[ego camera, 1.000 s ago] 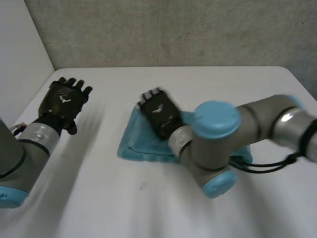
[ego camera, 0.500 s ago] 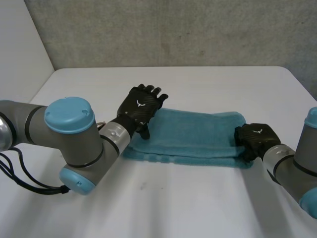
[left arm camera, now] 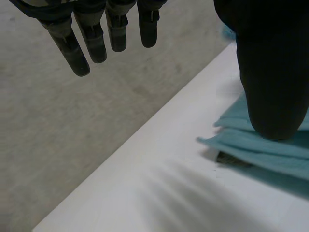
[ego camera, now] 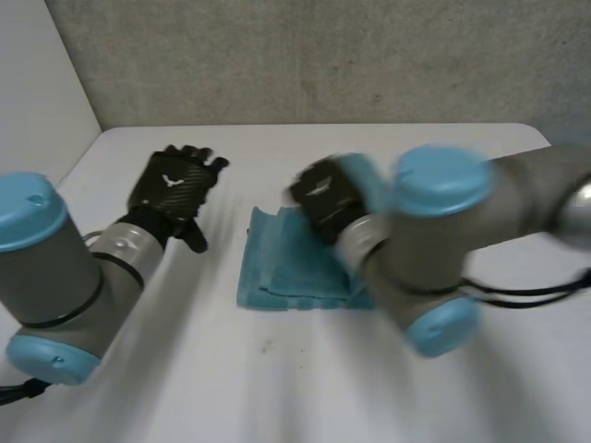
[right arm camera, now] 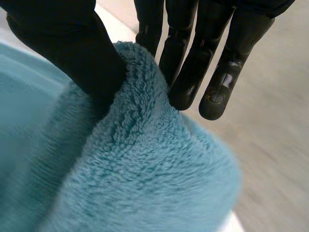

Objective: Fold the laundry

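Now my right hand (ego camera: 323, 196) sits mid-frame, not lower right, pinching the towel (ego camera: 277, 269) end | left hand (ego camera: 171, 185) off it, upper left, relaxed | gotta match edges before dropping

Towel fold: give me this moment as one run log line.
left robot hand: open, off the towel | right robot hand: pinching a towel fold | towel: layered on table

The towel (ego camera: 282, 268) is a light-blue, fluffy terry cloth, folded into several layers whose stacked edges show along its near side. It lies near the middle of the white bench (ego camera: 277, 388), with one thick folded end raised and pinched in the right robot hand (ego camera: 323, 192).
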